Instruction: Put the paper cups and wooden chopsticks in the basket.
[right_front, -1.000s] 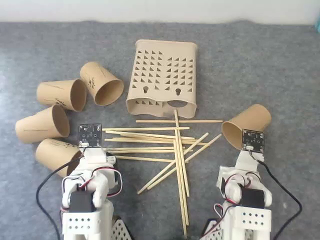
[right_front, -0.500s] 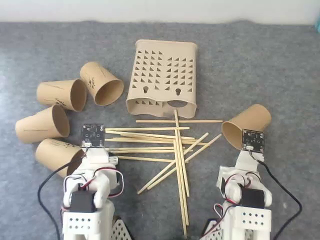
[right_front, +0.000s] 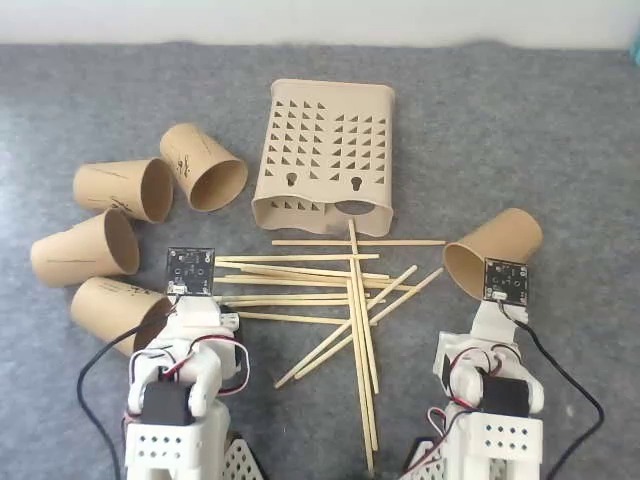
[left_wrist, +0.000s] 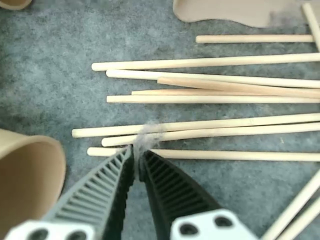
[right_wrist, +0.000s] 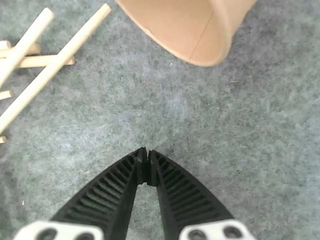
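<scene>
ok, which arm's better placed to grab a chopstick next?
Left. The left gripper, shut, is by the chopsticks; the right gripper, also shut, is over bare mat beside a paper cup.

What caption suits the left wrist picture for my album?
The left gripper, jaws shut, points at the ends of scattered wooden chopsticks, a paper cup lying alongside.

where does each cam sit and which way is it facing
high view: fixed above the table, looking down on basket, chopsticks, both arms.
left wrist view: on left wrist, looks past shut left gripper at chopsticks.
right wrist view: on right wrist, looks past shut right gripper at a paper cup.
all three share the chopsticks.
</scene>
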